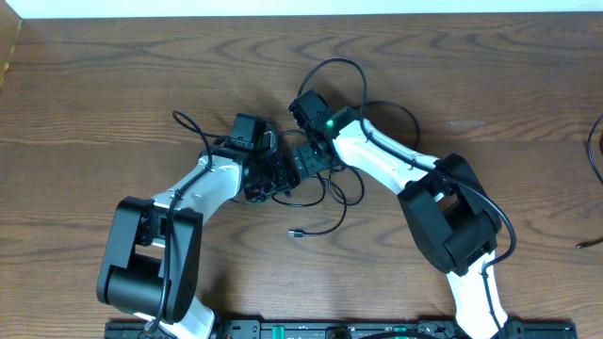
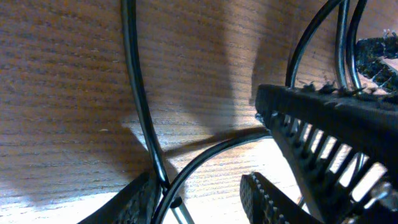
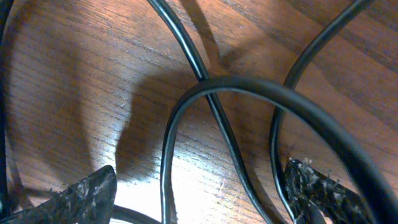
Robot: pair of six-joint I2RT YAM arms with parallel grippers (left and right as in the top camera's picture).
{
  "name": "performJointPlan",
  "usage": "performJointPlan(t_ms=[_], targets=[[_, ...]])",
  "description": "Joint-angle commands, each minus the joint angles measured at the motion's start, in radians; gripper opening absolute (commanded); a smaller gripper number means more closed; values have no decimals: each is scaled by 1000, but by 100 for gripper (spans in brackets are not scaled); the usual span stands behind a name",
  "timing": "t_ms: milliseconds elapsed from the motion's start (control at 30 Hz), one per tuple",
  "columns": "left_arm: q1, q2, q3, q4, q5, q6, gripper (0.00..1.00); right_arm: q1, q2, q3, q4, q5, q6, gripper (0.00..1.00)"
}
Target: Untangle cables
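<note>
Tabletop [image 1: 94, 75] of brown wood holds cables [image 2: 139, 93]; left fingers [image 2: 134, 199] and right fingers [image 3: 87, 196] gape, unclamped.

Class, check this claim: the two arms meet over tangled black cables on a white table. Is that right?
No. The overhead view shows the table is brown wood, not white. The left arm and right arm do meet over tangled black cables.
</note>
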Motion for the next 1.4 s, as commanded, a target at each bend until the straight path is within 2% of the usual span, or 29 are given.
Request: performJointPlan(t_ms=[0, 433, 800, 867, 900, 1033, 1267, 1367], targets=[[0, 48, -42, -15, -13, -10, 48, -3, 156, -96, -51, -64, 20, 86], [41, 48, -42, -37, -13, -9, 48, -8, 163, -96, -50, -66, 20, 88], [47, 48, -42, -42, -13, -9, 48, -15, 238, -95, -56, -73, 24, 88], [47, 48, -42, -42, -13, -9, 48, -23, 238, -95, -56, -72, 38, 79], [47, 48, -42, -42, -13, -9, 48, -27, 238, -95, -56, -72, 43, 62], [47, 48, -42, -42, -13, -9, 48, -48, 238, -95, -60, -72, 55, 13], [47, 48, -42, -42, -13, -9, 48, -92, 238, -95, -91, -73, 54, 2], [47, 48, -42, -42, -13, -9, 48, -109, 238, -94, -100, -73, 53, 1]])
